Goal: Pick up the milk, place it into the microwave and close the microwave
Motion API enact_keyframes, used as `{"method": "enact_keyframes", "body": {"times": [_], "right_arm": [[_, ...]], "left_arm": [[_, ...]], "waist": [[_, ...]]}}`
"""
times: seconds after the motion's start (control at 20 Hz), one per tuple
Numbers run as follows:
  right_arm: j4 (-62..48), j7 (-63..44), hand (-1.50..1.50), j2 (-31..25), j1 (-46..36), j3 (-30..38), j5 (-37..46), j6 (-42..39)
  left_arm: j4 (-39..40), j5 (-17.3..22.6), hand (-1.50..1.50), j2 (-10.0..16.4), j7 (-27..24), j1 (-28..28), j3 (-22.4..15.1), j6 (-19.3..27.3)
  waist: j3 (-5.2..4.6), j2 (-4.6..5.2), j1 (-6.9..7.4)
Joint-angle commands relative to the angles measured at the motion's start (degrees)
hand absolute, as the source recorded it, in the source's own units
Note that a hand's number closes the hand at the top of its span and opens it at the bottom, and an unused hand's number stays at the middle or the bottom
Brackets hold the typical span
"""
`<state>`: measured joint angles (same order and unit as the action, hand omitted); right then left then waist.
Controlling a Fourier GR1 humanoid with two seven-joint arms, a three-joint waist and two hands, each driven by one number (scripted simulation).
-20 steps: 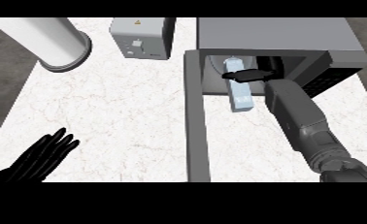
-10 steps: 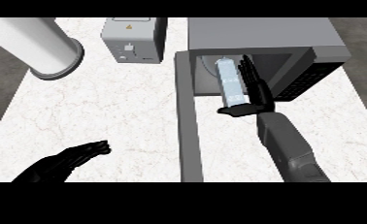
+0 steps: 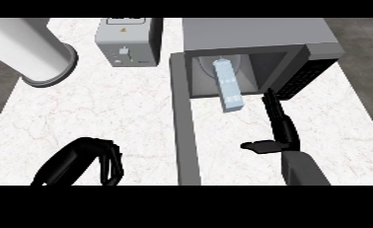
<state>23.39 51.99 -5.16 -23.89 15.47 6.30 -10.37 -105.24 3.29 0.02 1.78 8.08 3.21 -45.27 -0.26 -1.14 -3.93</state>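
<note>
On the marble surface's [image 3: 109, 103] far right, the milk [image 3: 227, 86] is lying in the open microwave [image 3: 255, 34], one end jutting out, and I am drawing my open right hand [image 3: 282, 135] back from it, having let it go, my left hand [image 3: 87, 165] curling empty.

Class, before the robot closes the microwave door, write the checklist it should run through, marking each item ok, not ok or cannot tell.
1. Release: right robot hand open, apart from the milk: ok.
2. Load: milk fully inside the microwave: cannot tell; its near end overlaps the front edge.
3. Closure: microwave door shut: not ok, wide open.
4. Swing path free: probably not ok, right robot hand sits before the opening.
5. Spare hand: left robot hand curled, holding nothing, left of the door: ok.
</note>
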Motion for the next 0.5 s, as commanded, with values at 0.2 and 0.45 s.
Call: {"method": "enact_keyframes", "body": {"times": [0.2,0.45], "right_arm": [[15.4,2.2,-1.5,-1.9,18.0,-1.6,-2.5,-5.1],[28.0,1.0,-1.5,-5.9,28.2,-2.1,-5.8,-10.9]], "left_arm": [[6.5,-11.6,1.5,0.2,-6.2,-5.3,-6.2,2.3],[15.5,-15.9,1.5,0.0,-11.5,-8.9,-14.6,10.6]], "waist": [[-0.11,0.12,-0.32],[-0.11,0.53,-0.37]]}}
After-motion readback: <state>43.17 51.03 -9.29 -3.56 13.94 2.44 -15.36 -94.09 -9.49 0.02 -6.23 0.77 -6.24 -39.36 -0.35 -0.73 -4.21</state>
